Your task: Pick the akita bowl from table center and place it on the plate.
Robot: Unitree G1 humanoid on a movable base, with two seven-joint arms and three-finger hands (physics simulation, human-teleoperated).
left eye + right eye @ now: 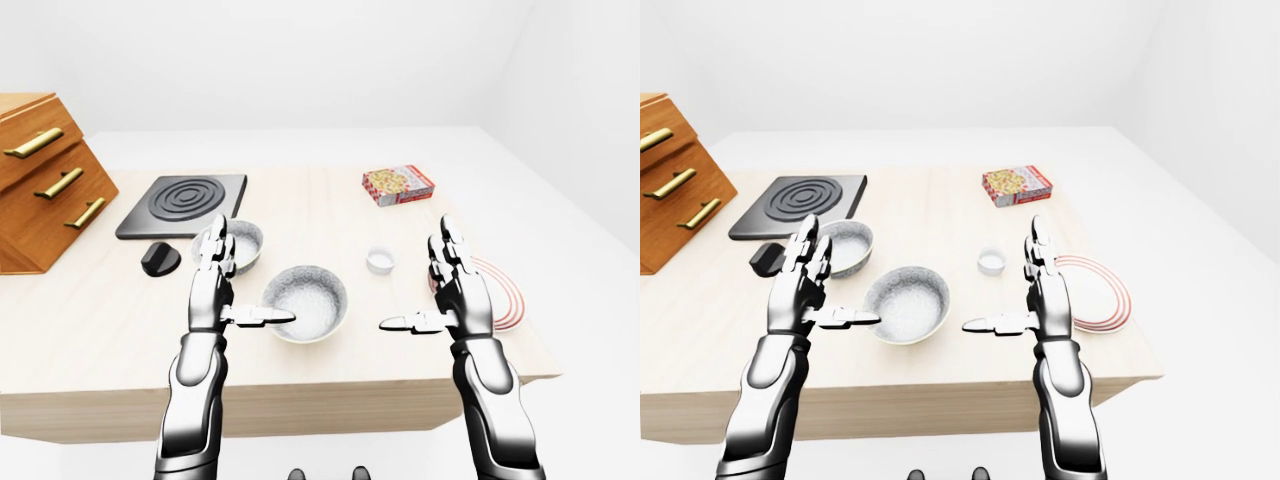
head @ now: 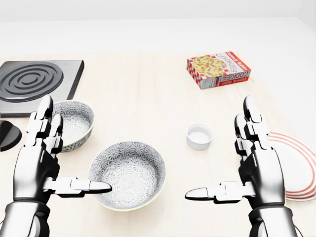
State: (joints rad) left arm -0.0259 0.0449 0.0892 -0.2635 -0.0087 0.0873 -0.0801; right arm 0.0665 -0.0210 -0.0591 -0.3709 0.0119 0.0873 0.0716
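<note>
The akita bowl (image 2: pixel 129 175), grey-patterned with a pale rim, sits upright near the table's middle, low in the head view. A second, similar bowl (image 2: pixel 74 121) stands up and to its left. The white plate (image 1: pixel 1095 292) with red rings lies at the right, partly hidden behind my right hand. My left hand (image 2: pixel 69 153) is open to the left of the akita bowl, its thumb reaching over the bowl's left rim. My right hand (image 2: pixel 224 153) is open between the bowl and the plate and holds nothing.
A small white cup (image 2: pixel 199 136) stands between bowl and plate. A cookie box (image 2: pixel 218 70) lies top right, a black stove plate (image 2: pixel 34 81) top left. A black knob (image 1: pixel 160 258) and a wooden drawer cabinet (image 1: pixel 45 180) are at the left.
</note>
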